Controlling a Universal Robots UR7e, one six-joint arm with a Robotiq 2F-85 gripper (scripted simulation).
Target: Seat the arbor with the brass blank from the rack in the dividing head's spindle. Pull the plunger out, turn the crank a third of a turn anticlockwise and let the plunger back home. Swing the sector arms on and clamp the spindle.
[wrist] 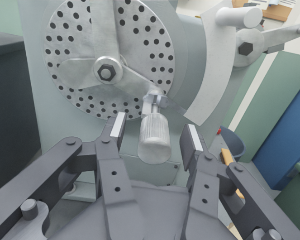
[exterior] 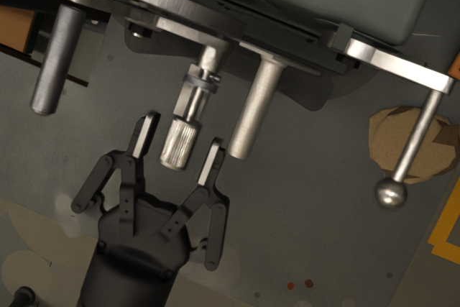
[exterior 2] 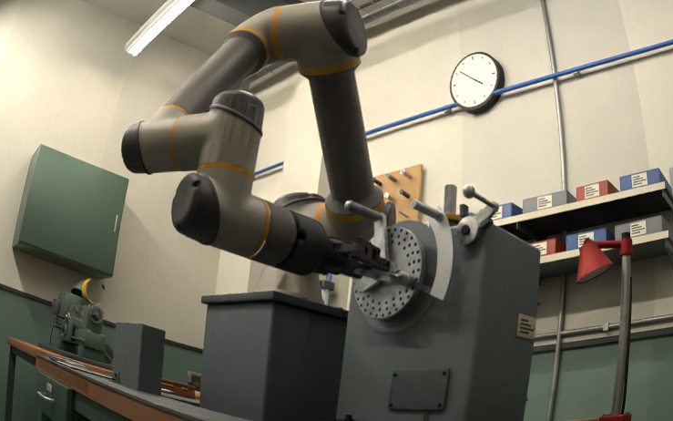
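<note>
On the dividing head's face sits the drilled index plate (wrist: 107, 60) (exterior 2: 388, 272), with the crank arm (wrist: 134, 82) running from its hex-nut hub down to the right. The knurled plunger knob (wrist: 154, 138) (exterior: 179, 142) sticks out from the crank's end, and my open gripper (wrist: 155, 131) (exterior: 180, 136) straddles it with a finger on each side, holding nothing. The pale sector arm (wrist: 213, 69) fans out to the right of the plate. The spindle clamp lever (exterior: 412, 147) (exterior 2: 477, 201) with its ball end stands at the head's top right. The arbor and blank are out of sight.
Behind the head are wall shelves with coloured boxes (exterior 2: 590, 209) and a pegboard (exterior 2: 401, 188). Two plain steel handles (exterior: 55, 58) (exterior: 254, 110) jut out either side of the plunger. A dark grey cabinet (exterior 2: 273, 351) stands just left of the head. A red lamp (exterior 2: 598, 259) stands on the right.
</note>
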